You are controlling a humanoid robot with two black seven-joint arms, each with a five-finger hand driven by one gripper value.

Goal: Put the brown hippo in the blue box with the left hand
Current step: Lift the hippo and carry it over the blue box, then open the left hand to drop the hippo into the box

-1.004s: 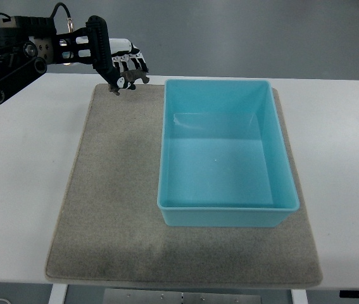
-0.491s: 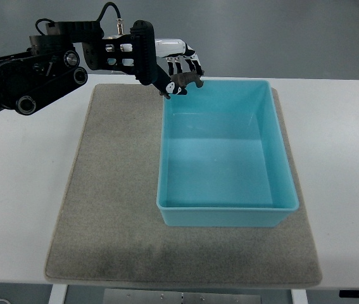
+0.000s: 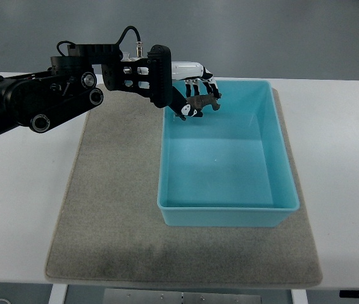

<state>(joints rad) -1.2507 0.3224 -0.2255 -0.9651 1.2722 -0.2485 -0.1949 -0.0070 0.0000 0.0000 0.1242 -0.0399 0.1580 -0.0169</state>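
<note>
The left hand (image 3: pixel 195 95) has its fingers curled around the brown hippo (image 3: pixel 199 105), partly hidden in the grip, above the far-left corner of the blue box (image 3: pixel 230 209), which sits on a grey mat (image 3: pixel 109 202) on the white bench (image 3: pixel 21 190).

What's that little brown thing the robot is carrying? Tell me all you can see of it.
It is a small brown hippo toy, dark and partly hidden, so its details are hard to make out. The left robot hand grips it from above with curled black-and-white fingers. It hangs in the air over the far left corner of the blue box, not touching the box floor.
</note>
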